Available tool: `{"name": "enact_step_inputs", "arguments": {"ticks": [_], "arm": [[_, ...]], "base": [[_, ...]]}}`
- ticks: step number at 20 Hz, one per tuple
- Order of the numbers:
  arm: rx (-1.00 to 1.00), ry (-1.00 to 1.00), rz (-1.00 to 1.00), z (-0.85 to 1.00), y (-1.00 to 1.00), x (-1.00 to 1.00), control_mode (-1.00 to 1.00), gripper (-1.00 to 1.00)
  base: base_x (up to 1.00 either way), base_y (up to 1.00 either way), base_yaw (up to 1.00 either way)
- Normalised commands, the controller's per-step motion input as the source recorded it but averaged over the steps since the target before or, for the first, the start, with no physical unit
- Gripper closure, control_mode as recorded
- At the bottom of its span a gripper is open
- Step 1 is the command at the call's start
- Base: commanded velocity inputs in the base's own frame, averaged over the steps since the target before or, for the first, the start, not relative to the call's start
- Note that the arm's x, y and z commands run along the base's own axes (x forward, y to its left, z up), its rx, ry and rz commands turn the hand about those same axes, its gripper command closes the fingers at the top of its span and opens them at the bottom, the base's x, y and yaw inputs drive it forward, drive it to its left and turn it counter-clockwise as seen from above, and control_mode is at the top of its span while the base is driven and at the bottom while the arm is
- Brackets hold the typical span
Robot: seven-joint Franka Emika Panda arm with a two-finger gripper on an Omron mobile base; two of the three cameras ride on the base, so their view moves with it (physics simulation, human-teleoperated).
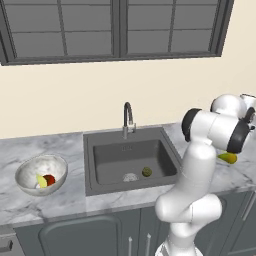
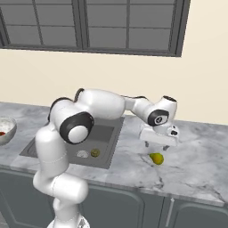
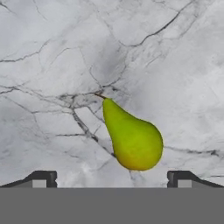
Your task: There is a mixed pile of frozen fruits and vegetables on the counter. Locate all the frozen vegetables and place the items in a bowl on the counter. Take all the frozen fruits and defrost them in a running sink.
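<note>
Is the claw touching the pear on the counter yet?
Apart. In the hand view the pear lies on the marble counter with bare stone between it and both fingertips of the open claw.

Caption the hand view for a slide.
Open gripper poised above the pear lying on the marble counter.
</note>
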Motion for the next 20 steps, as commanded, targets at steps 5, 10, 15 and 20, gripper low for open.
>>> {"name": "enact_step_inputs", "arguments": {"ticks": [5,10,15,20], "arm": [[-0.01,-0.01,0.09,-0.41,-0.10,0.21,-1.00,-1.00],[0.00,0.00,0.07,-0.14,-0.24,-0.14,-1.00,-1.00],[0.00,0.02,0.02,-0.16,0.10,-0.16,-1.00,-1.00],[0.00,0.00,0.00,-0.13,0.00,0.05,-1.00,-1.00]], "base": [[0.00,0.00,0.00],[0.00,0.00,0.00],[0.00,0.00,0.00],[0.00,0.00,0.00]]}}
